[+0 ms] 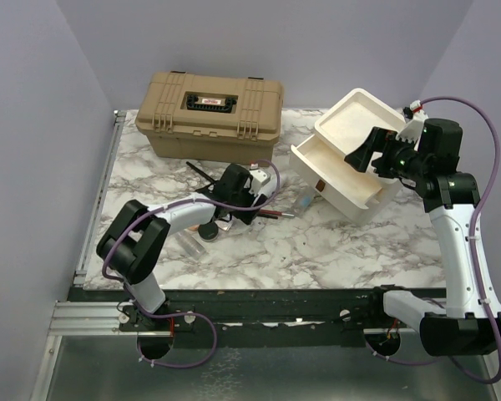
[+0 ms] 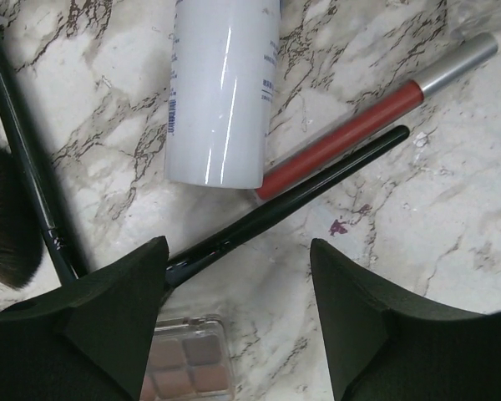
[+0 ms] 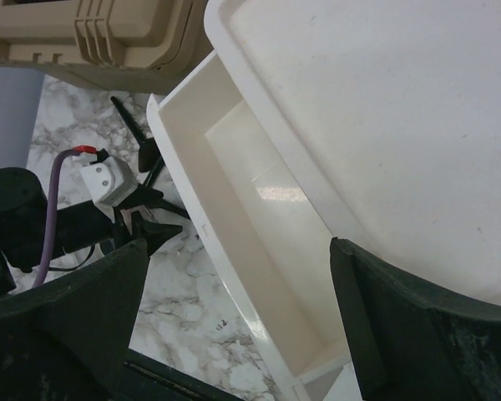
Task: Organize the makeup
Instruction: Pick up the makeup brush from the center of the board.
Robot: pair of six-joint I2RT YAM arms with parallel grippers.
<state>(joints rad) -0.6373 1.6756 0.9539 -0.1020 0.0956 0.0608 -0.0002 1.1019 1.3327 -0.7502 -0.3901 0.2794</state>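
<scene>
The makeup lies scattered on the marble table (image 1: 334, 251). In the left wrist view I see a pale cylindrical tube (image 2: 221, 92), a red pencil with a silver cap (image 2: 351, 129), a thin black brush handle (image 2: 317, 184), a second brush with a dark flared head (image 2: 4, 213) at the left, and a small eyeshadow palette (image 2: 188, 359). My left gripper (image 2: 238, 246) (image 1: 234, 199) hovers low over them, open, its left finger over the brush handle, gripping nothing. My right gripper (image 3: 238, 246) (image 1: 363, 154) is open above the white box's pulled-out drawer (image 3: 234, 192).
A big tan latched case (image 1: 209, 113) (image 3: 92, 33) stands at the back left. The white box with drawers (image 1: 351, 159) sits at the back right, its top tray (image 3: 384, 109) bare. A tiny light-blue piece (image 1: 305, 203) lies by the box.
</scene>
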